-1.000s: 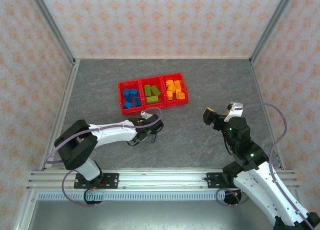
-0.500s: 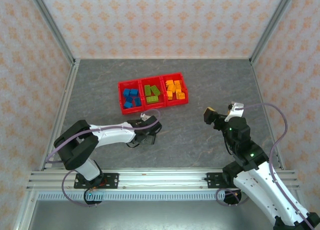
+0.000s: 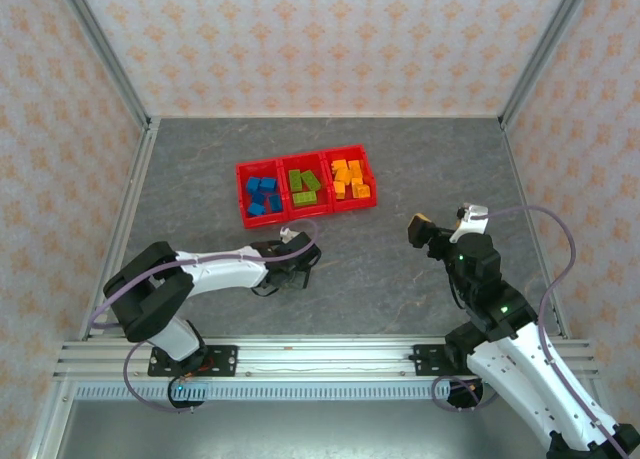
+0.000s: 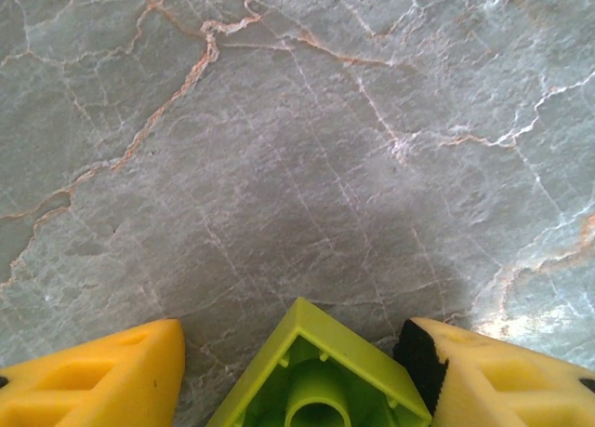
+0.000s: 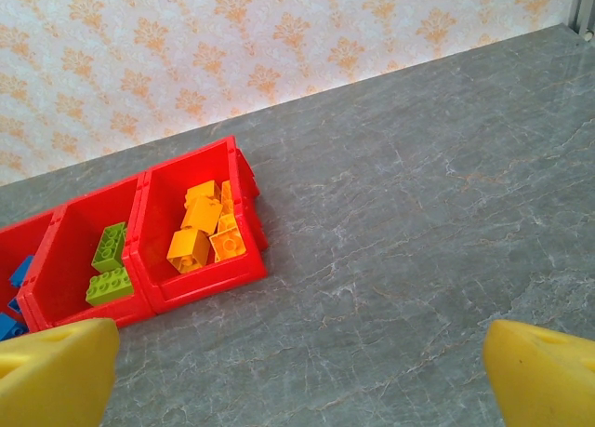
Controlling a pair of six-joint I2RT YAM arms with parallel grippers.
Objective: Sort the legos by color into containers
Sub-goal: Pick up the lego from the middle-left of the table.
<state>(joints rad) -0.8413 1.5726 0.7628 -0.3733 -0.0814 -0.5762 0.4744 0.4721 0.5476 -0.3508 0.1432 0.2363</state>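
A lime green lego (image 4: 316,376) lies upside down on the table, hollow side up, between the fingers of my left gripper (image 4: 290,353). The jaws stand open: a strip of table shows between the left finger (image 4: 102,376) and the brick, while the right pad (image 4: 418,357) is at its corner. From above, the left gripper (image 3: 295,270) is low on the table, in front of the red containers (image 3: 241,194). These hold blue legos (image 3: 262,196), green legos (image 3: 304,186) and orange legos (image 3: 350,178), one colour per bin. My right gripper (image 3: 418,228) hovers open and empty to the right.
The right wrist view looks across bare grey table to the red containers (image 5: 200,278), with orange legos (image 5: 200,232) and green legos (image 5: 110,264) inside. Patterned walls and metal frame posts enclose the table on three sides.
My left gripper has drawn back a little toward the near edge, and its jaws have narrowed around the green lego. The right arm has stayed still.
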